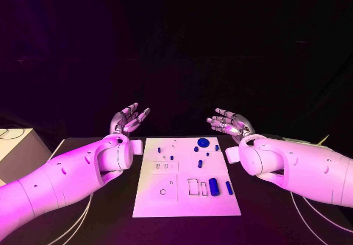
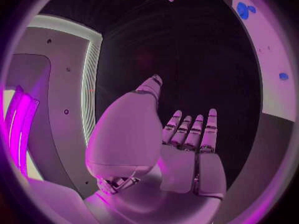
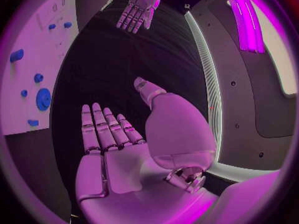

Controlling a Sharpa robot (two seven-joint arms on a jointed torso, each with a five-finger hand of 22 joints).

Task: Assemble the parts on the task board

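Note:
The white task board (image 1: 184, 201) lies flat in the middle of the black table. Several small blue parts rest on it: a round disc (image 1: 203, 142) near its far edge, a thick peg (image 1: 213, 186) and a thin peg (image 1: 229, 188) at its right side, and a small peg (image 1: 200, 164) in the middle. My left hand (image 1: 127, 120) hovers beyond the board's far left corner, palm facing inward, fingers spread, holding nothing. My right hand (image 1: 230, 123) hovers beyond the far right corner, also open and empty. The disc (image 3: 43, 98) and my right hand (image 3: 118, 149) appear in the right wrist view, my left hand (image 2: 181, 144) in the left wrist view.
A pale box (image 1: 16, 148) stands at the table's left edge. Cables (image 1: 301, 206) run along the table beside both arms. Bare black table lies in front of the board.

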